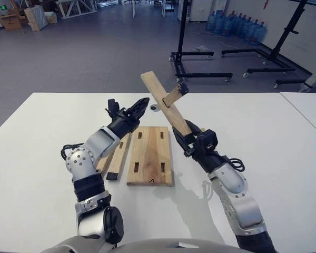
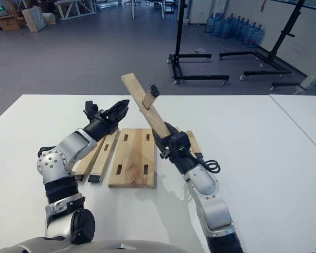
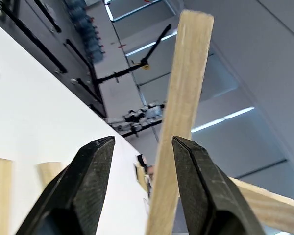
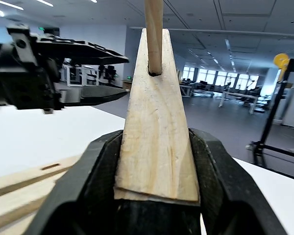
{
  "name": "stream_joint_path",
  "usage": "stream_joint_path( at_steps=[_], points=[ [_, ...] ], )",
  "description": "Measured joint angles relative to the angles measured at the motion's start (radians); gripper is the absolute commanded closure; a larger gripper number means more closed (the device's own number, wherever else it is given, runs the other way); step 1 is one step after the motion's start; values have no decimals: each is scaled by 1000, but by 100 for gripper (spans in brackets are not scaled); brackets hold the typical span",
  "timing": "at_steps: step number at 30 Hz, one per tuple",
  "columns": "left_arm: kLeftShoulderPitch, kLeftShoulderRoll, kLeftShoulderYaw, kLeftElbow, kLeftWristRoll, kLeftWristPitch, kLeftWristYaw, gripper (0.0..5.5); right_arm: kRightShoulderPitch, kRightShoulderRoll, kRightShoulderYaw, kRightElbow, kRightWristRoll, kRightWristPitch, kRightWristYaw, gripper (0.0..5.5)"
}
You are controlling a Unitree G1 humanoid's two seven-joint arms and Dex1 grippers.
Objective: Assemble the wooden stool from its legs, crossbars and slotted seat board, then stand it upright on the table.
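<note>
A long pale wooden stool leg (image 1: 163, 103) is clamped at its lower end by the right tool (image 1: 187, 139), the fingers being closed against its flat faces. The leg's long axis is tilted: it rises from that tool away from the robot and towards the robot's left, so its free upper end is carried above the white desk (image 1: 42, 132). A short wooden crossbar (image 1: 175, 95) is seated in a hole near the leg's middle and projects to the right, on the side turned away from the left tool (image 1: 143, 104).

The left tool is held partly open, with nothing between its fingers, and is pointed at the upper part of the leg, just beside it on its left. The upper end is therefore judged to be nearer the left arm.

The flat slotted wooden seat board (image 1: 150, 155) is lying on the desk between the two arms, apart from the leg.
</note>
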Motion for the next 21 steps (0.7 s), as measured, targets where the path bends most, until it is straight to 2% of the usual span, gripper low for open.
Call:
stream_joint_path(
  at_steps=[9,17,21],
  points=[
    [7,119,-34,-36,-153,-15,-67,338,-1,-27,41,-86,79,99,80,349],
    [-42,245,-66,46,-98,-73,-66,443,13,-60,57,-89,74,121,110,349],
    [-42,270,-76,45,-122,-72,-60,449,13,-58,67,-89,46,111,101,349]
  ],
)
